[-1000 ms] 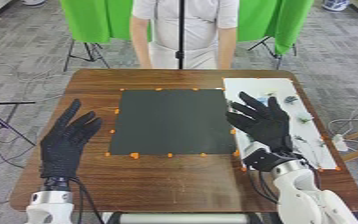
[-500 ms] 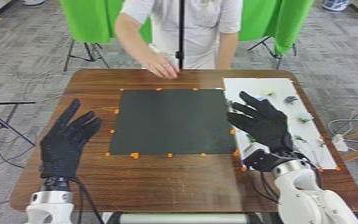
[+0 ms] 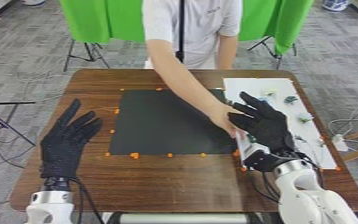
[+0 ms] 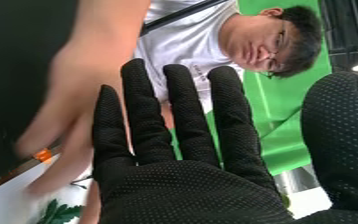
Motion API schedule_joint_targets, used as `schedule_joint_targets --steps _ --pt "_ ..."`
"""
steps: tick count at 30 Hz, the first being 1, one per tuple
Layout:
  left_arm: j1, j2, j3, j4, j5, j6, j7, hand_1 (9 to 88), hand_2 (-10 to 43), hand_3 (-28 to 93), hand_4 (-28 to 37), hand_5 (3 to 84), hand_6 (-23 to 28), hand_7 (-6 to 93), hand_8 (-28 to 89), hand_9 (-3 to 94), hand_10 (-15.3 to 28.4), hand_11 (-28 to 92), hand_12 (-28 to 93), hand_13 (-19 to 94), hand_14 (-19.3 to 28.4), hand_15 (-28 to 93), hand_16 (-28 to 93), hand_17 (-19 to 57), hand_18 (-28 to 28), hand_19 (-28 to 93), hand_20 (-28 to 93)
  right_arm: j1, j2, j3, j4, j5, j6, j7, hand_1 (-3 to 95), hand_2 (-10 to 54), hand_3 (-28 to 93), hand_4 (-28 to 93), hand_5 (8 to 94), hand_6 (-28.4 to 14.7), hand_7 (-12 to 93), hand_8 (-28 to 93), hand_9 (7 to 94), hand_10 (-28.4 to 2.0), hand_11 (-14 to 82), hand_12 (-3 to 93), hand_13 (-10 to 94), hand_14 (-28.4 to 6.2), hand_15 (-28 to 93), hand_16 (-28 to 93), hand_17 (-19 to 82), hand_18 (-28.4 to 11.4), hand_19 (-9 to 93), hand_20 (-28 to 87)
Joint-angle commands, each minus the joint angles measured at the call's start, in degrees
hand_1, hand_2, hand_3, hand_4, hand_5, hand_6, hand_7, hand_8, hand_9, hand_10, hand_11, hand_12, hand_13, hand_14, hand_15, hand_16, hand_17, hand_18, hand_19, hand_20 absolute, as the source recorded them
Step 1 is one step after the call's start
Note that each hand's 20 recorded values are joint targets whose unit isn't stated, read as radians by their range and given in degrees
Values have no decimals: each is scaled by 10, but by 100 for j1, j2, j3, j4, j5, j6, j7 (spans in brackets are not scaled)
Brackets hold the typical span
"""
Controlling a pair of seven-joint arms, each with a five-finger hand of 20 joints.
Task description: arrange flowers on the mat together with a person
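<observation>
My left hand [image 3: 67, 140] hovers over the table's left part, its fingers straight and relaxed. My right hand [image 3: 266, 125] is above the white board, also open, with nothing held; in the right wrist view the same right hand [image 4: 189, 187] has straight fingers. A person's arm [image 3: 186, 82] reaches across the dark mat [image 3: 153, 125] to the inner edge of the white board [image 3: 315, 145], right beside my right hand. Several small flowers lie on the board, among them a pale one [image 3: 305, 117] and a dark one [image 3: 291, 99]. Green leaves [image 4: 62, 212] show near the person's blurred hand [image 4: 73, 95].
The brown table [image 3: 171, 185] extends around the mat. Small orange markers [image 3: 135, 155] line the mat and board edges. The person stands at the table's far side, in front of a green cloth [image 3: 95, 20].
The person's arm has come from the far edge across the mat to the white board, beside my right hand. Both of my hands have stayed nearly where they were.
</observation>
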Motion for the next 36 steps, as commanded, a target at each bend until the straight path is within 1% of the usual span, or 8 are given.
schedule_joint_targets --steps 1,4,9,20,23,31,34,36 --pt "91 8 22 -25 -42 74 2 222 84 743 -276 326 66 107 -87 358 186 234 105 293 236 408 -67 23 284 750 -205 -65 -43 9 -56 -54 -27 12 177 64 801 -259 440 -4 150 -134 459 -144 96 129 372 -181 204 156 53 -201 379 136" --pt "60 -15 15 -11 -34 50 -31 222 84 744 -276 326 66 108 -87 358 186 234 105 293 236 409 -67 23 284 753 -215 -68 -31 3 -60 -53 7 -10 177 64 801 -259 440 -4 150 -135 460 -144 96 130 372 -181 205 157 53 -200 377 138" --pt "77 0 23 -18 -43 69 -14 221 84 744 -277 327 67 108 -87 358 187 234 105 293 235 409 -67 24 284 757 -227 -48 -43 -1 -55 -75 -3 12 177 64 801 -259 440 -5 150 -135 462 -145 97 130 373 -181 207 158 52 -199 373 141" --pt "54 -25 16 -10 -16 37 -49 222 84 743 -278 331 69 110 -87 360 189 237 106 293 237 409 -67 21 284 762 -239 -43 -38 -15 -57 -70 15 14 173 65 806 -259 441 -6 156 -137 462 -144 100 130 372 -181 212 157 48 -199 376 145" --pt "57 -4 29 -12 -29 65 -14 223 84 743 -278 331 70 109 -87 360 189 238 106 293 236 409 -67 20 284 761 -240 -23 -44 -19 -47 -76 -12 16 173 67 805 -260 441 -6 156 -138 462 -144 101 129 372 -180 212 156 48 -199 376 145" --pt "60 -25 12 -17 -18 43 -43 221 84 743 -276 332 71 111 -86 361 188 239 106 293 236 410 -66 16 284 757 -241 -77 -50 13 -59 -59 -16 6 172 68 805 -261 440 -6 157 -139 462 -144 102 129 371 -181 215 154 46 -200 379 143" --pt "66 -8 28 -22 -40 88 -27 221 84 744 -276 333 72 110 -86 361 188 240 106 293 236 410 -67 16 284 757 -240 -100 -52 27 -60 -50 -37 -15 172 69 805 -261 440 -6 157 -139 462 -145 102 129 371 -181 216 154 46 -200 380 143" --pt "67 -20 14 -19 -26 57 -30 222 85 742 -277 333 72 110 -86 362 187 241 106 293 235 410 -67 15 284 756 -240 -90 -47 18 -63 -41 -22 -9 171 69 805 -261 440 -7 157 -139 462 -145 103 129 371 -181 216 153 46 -200 380 143"
